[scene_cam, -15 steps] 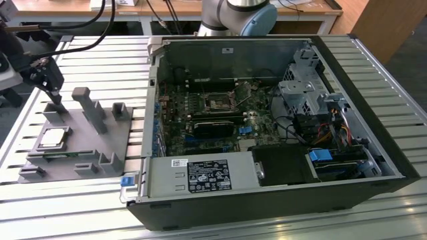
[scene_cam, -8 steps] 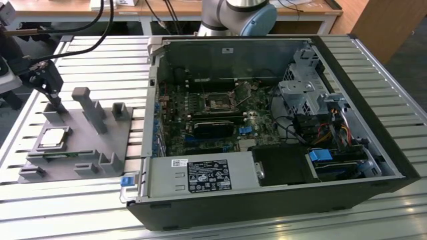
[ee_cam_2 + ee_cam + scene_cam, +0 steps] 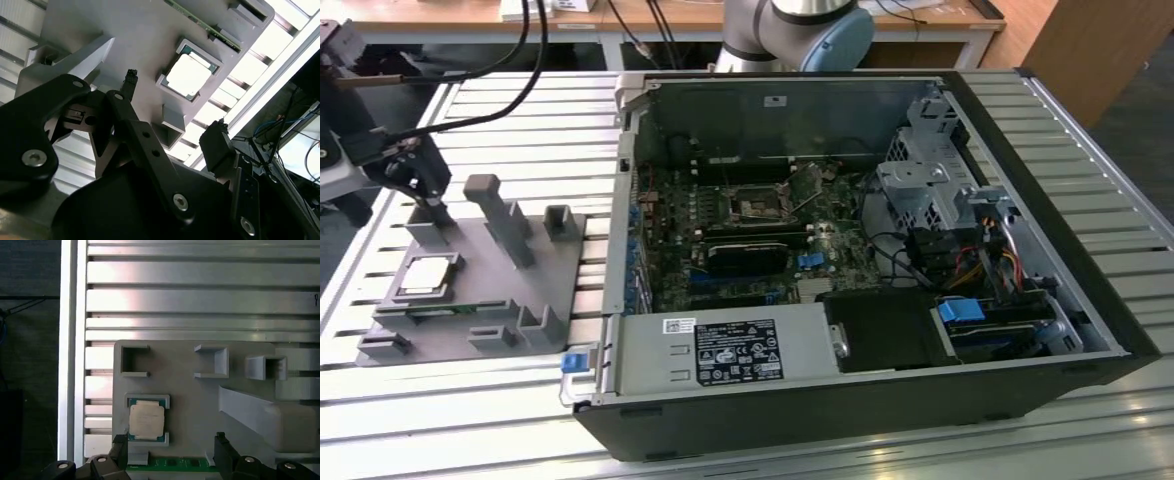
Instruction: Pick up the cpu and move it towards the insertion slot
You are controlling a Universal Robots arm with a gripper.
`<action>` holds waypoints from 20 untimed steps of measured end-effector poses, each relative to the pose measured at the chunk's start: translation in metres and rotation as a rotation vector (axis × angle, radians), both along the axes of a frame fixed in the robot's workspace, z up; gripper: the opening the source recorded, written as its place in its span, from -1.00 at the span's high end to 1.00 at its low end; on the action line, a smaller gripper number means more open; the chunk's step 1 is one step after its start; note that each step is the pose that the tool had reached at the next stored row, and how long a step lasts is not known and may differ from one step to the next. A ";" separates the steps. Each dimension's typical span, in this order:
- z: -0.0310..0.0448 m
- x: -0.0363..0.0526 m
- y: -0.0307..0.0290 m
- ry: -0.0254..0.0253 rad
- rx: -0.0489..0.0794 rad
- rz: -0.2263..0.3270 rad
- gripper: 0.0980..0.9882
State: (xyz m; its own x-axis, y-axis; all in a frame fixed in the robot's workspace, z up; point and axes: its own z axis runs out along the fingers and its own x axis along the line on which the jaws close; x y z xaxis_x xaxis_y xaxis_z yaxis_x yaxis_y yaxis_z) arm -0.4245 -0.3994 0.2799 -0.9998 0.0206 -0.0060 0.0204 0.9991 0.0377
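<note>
The cpu (image 3: 427, 278), a flat silver square with a pale rim, lies in a recess of the grey holder tray (image 3: 520, 285) at the exterior view's left. It shows in both wrist views (image 3: 190, 75) (image 3: 146, 420). My gripper (image 3: 424, 195) hangs above the tray's far end, a little beyond the cpu and not touching it. Its fingers (image 3: 220, 447) stand apart and the gripper (image 3: 169, 449) (image 3: 172, 112) is open with nothing held. The insertion slot (image 3: 758, 205), a silvery frame around a dark centre, sits on the motherboard inside the open computer case.
Upright posts (image 3: 500, 215) rise from the tray close to my gripper. A green board strip (image 3: 170, 462) lies along the tray's edge. The case wall (image 3: 624, 200) stands between tray and motherboard. A long black module (image 3: 747, 255), a blue connector (image 3: 810, 260) and a power supply (image 3: 720, 350) lie inside.
</note>
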 end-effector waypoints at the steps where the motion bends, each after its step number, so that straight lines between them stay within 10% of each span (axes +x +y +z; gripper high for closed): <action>1: -0.0016 0.0000 0.0000 -0.0009 0.000 -0.007 -0.52; 20: -0.0177 -0.0002 -0.0010 -0.0016 -0.010 -0.015 -0.52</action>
